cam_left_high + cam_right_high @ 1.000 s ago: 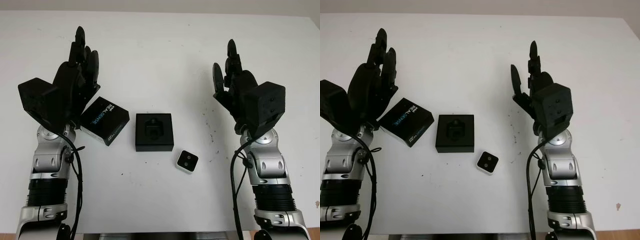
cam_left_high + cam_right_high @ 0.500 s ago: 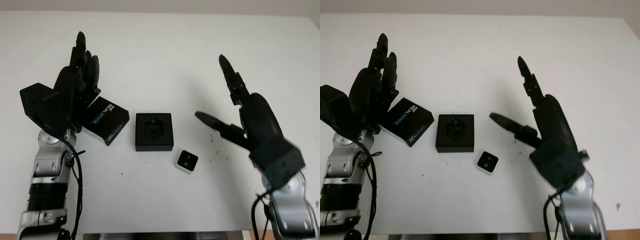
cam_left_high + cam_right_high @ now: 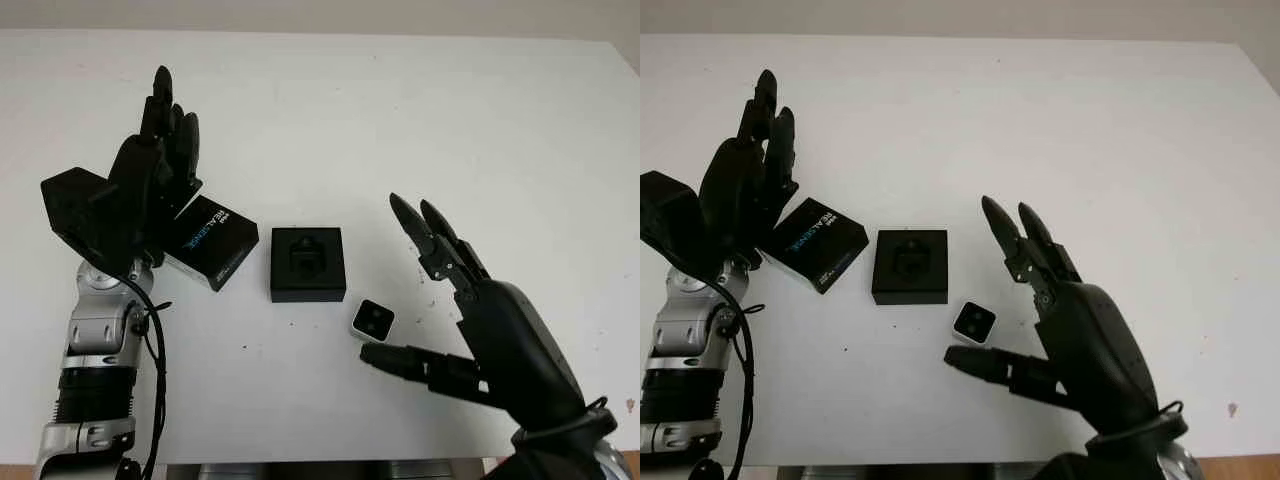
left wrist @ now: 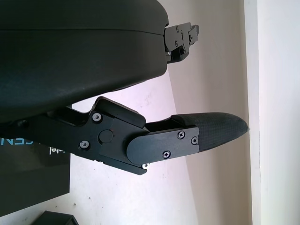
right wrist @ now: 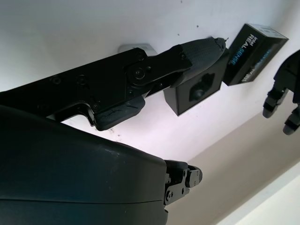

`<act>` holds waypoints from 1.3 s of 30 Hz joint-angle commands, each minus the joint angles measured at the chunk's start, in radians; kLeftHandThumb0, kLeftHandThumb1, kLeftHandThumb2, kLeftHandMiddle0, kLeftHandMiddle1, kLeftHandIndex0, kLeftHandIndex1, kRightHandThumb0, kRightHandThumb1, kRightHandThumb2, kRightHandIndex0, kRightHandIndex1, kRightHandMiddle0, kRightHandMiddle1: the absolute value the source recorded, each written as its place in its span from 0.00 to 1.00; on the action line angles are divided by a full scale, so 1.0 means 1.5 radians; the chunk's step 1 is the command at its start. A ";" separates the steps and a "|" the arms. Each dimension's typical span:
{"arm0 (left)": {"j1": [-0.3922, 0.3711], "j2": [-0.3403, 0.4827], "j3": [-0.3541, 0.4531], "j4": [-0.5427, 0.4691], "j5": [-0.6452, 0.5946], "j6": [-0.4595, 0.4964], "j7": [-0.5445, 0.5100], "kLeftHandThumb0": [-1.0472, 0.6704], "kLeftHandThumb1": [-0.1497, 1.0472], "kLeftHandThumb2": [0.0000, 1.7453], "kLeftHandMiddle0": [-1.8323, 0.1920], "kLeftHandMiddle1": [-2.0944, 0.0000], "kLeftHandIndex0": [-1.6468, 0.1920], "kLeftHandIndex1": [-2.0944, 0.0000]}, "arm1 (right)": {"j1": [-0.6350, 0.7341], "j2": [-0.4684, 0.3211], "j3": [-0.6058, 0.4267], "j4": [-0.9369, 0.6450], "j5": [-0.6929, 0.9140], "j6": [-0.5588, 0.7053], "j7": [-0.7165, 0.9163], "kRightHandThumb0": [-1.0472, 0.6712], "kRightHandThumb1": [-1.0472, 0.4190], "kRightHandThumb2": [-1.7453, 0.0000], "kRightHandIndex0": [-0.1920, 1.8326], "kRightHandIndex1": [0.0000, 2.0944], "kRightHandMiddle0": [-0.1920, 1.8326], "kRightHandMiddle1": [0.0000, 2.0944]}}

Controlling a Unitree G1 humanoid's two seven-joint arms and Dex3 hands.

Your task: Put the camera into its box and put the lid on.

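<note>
Facing lens-up on your white surface (image 3: 330, 120), the small square camera (image 3: 374, 320) sits just beside the open black box (image 3: 308, 264). Your right hand (image 3: 470, 330) hovers around it with fingers (image 3: 412, 362) apart, holding nothing. Your left hand (image 3: 140, 195) is open above the matte lid (image 3: 210, 241).

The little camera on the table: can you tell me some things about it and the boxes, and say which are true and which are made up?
1. The small square silver camera with a black face lies on the white table. True.
2. The camera already sits inside the open black box with the moulded insert. False: it lies on the table just beside the box's near right corner.
3. The right hand is open and reaching around the camera, holding nothing. True.
4. The black lid with blue and white lettering is on the box. False: it lies on the table beside the box, on the left hand's side.
5. The left hand grips the lid. False: it is open, raised above the table by the lid.
</note>
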 commanded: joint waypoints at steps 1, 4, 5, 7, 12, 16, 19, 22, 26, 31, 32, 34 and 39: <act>-0.009 0.004 0.002 0.003 0.002 -0.002 -0.002 0.12 1.00 0.33 1.00 1.00 1.00 1.00 | 0.013 0.009 0.003 0.011 0.002 -0.024 -0.014 0.10 0.06 0.98 0.10 0.03 0.16 0.04; -0.009 0.002 0.003 0.004 0.001 -0.003 0.000 0.12 1.00 0.33 1.00 1.00 1.00 1.00 | 0.010 0.015 0.008 0.049 -0.026 -0.061 -0.048 0.12 0.07 0.98 0.10 0.03 0.18 0.04; -0.008 0.001 0.003 0.004 -0.001 -0.003 -0.001 0.12 1.00 0.32 1.00 1.00 1.00 1.00 | 0.008 0.013 0.009 0.061 -0.042 -0.072 -0.059 0.11 0.07 0.97 0.11 0.03 0.19 0.04; -0.004 0.001 0.004 0.000 -0.002 -0.003 -0.002 0.13 1.00 0.32 1.00 1.00 1.00 1.00 | 0.007 0.011 0.009 0.075 -0.066 -0.079 -0.066 0.13 0.09 0.98 0.11 0.03 0.19 0.04; 0.002 0.001 0.006 -0.006 -0.007 -0.005 -0.004 0.15 1.00 0.32 1.00 1.00 1.00 1.00 | -0.007 0.014 0.008 0.124 -0.116 -0.111 -0.114 0.15 0.11 0.98 0.12 0.03 0.22 0.05; 0.002 0.003 0.005 -0.005 -0.005 -0.006 -0.006 0.15 1.00 0.32 1.00 1.00 1.00 1.00 | -0.023 0.021 0.009 0.159 -0.138 -0.118 -0.147 0.16 0.10 0.97 0.13 0.04 0.24 0.05; -0.003 0.004 0.004 0.001 -0.001 -0.007 -0.004 0.14 1.00 0.31 1.00 1.00 1.00 1.00 | -0.034 0.021 0.010 0.180 -0.148 -0.125 -0.165 0.17 0.11 0.97 0.13 0.04 0.24 0.05; -0.009 0.007 0.003 0.007 0.001 -0.009 -0.006 0.14 1.00 0.31 1.00 1.00 1.00 1.00 | -0.039 0.020 0.010 0.187 -0.154 -0.122 -0.168 0.17 0.11 0.97 0.14 0.03 0.25 0.05; -0.014 0.009 0.002 0.010 0.003 -0.011 -0.009 0.14 1.00 0.31 1.00 1.00 1.00 1.00 | -0.044 0.020 0.010 0.191 -0.155 -0.118 -0.164 0.18 0.11 0.97 0.13 0.03 0.25 0.05; -0.013 0.012 0.001 0.009 0.008 -0.012 -0.009 0.13 1.00 0.32 1.00 1.00 1.00 1.00 | -0.045 0.019 0.009 0.193 -0.157 -0.111 -0.155 0.18 0.11 0.97 0.14 0.03 0.26 0.05; -0.012 0.013 0.001 0.008 0.007 -0.011 -0.009 0.13 1.00 0.32 1.00 1.00 1.00 1.00 | -0.044 0.018 0.009 0.190 -0.159 -0.106 -0.148 0.18 0.12 0.97 0.14 0.03 0.26 0.05; -0.013 0.014 0.001 0.011 0.008 -0.016 -0.011 0.13 1.00 0.32 1.00 1.00 1.00 1.00 | -0.042 0.016 0.009 0.184 -0.164 -0.096 -0.135 0.18 0.11 0.97 0.14 0.03 0.27 0.05; -0.018 0.016 0.004 0.021 0.002 -0.026 -0.020 0.14 1.00 0.32 1.00 1.00 1.00 1.00 | -0.043 0.012 0.008 0.185 -0.175 -0.094 -0.130 0.19 0.12 0.97 0.15 0.03 0.29 0.06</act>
